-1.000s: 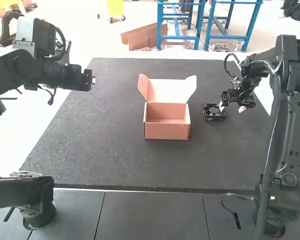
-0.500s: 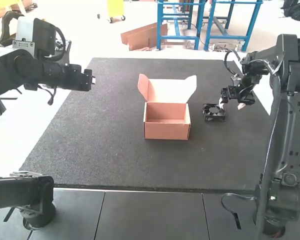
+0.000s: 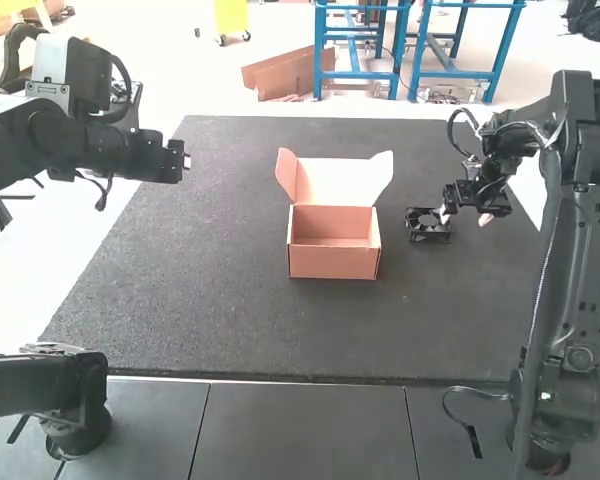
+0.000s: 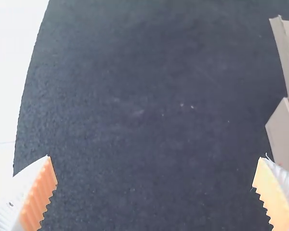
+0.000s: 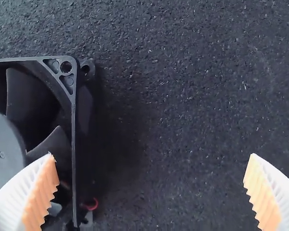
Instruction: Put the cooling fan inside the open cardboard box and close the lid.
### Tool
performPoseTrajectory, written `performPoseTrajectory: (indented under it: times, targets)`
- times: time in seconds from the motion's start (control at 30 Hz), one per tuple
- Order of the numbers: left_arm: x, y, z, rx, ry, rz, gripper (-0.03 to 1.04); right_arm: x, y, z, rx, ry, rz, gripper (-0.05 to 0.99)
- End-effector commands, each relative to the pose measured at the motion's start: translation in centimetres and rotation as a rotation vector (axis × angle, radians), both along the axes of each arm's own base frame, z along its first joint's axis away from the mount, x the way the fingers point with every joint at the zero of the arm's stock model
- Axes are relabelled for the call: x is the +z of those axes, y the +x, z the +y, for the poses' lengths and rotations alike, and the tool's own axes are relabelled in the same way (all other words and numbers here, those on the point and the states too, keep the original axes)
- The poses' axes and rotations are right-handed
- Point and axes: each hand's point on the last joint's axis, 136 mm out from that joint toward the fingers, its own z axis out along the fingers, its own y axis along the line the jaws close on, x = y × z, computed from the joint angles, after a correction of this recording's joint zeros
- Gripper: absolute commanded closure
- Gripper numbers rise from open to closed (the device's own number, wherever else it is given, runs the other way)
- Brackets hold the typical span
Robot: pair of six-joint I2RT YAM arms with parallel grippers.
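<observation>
Two grippers stand spread wide, grasping nothing. On the mat (image 3: pixel 180 280) sits the cardboard box (image 3: pixel 333 240), its lid (image 3: pixel 335 177) upright at the far side. The cooling fan (image 3: pixel 428 223) lies just right of the box, apart from it. The right gripper (image 3: pixel 452 205) hangs at the fan's right edge; its wrist view shows one finger (image 5: pixel 36 192) over the fan's frame, beside a red wire (image 5: pixel 89 204). The left gripper (image 3: pixel 180 158) hovers far left.

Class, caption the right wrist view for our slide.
Open right tool straddles one edge of cooling fan on black mat.

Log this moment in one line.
black square cooling fan: on black mat | brown cardboard box: lid up | right gripper: open over fan edge | left gripper: open
</observation>
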Motion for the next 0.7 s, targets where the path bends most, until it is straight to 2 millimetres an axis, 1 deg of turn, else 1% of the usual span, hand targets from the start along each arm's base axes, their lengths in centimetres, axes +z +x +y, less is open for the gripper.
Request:
performPoseTrajectory:
  times: [0.0,0.07,0.17,0.23,0.3,0.37,0.4,0.5,0.53,0.67]
  targets:
    - [0.3,-0.1,-0.1,-0.007,-0.001,-0.01,0.04,-2.5,-1.2,-0.6,-0.009,-0.028,0.076,0.12]
    - [0.3,-0.1,-0.1,-0.007,-0.001,-0.01,0.04,-3.0,-1.6,-0.5,-0.013,-0.019,0.097,0.18]
    - [0.3,-0.2,-0.1,-0.008,0.001,-0.01,0.04,-3.8,-2.1,-0.4,-0.013,-0.018,0.122,0.21]
    - [0.2,-0.3,-0.1,-0.007,0.0,-0.005,0.04,-4.2,-2.3,-0.3,-0.022,-0.009,0.13,0.28]
    - [0.3,-0.4,-0.1,-0.007,0.0,-0.008,0.04,-4.4,-2.3,0.0,-0.018,0.002,0.134,0.41]
    - [0.3,-0.5,-0.1,-0.007,0.0,-0.005,0.04,-4.4,-2.2,0.4,-0.019,0.027,0.13,0.6]
    - [0.3,-0.6,0.0,-0.007,0.0,-0.005,0.04,-4.4,-2.0,0.6,-0.022,0.037,0.125,0.68]
    - [0.4,-0.8,0.0,-0.007,0.0,-0.008,0.04,-4.3,-1.8,1.3,-0.015,0.061,0.118,0.87]
    - [0.4,-0.8,0.1,-0.006,0.0,-0.006,0.04,-4.3,-1.8,1.6,-0.014,0.072,0.115,0.95]
    - [0.2,-1.1,0.0,-0.007,0.0,-0.003,0.04,-3.9,-1.6,2.3,-0.027,0.103,0.11,0.95]
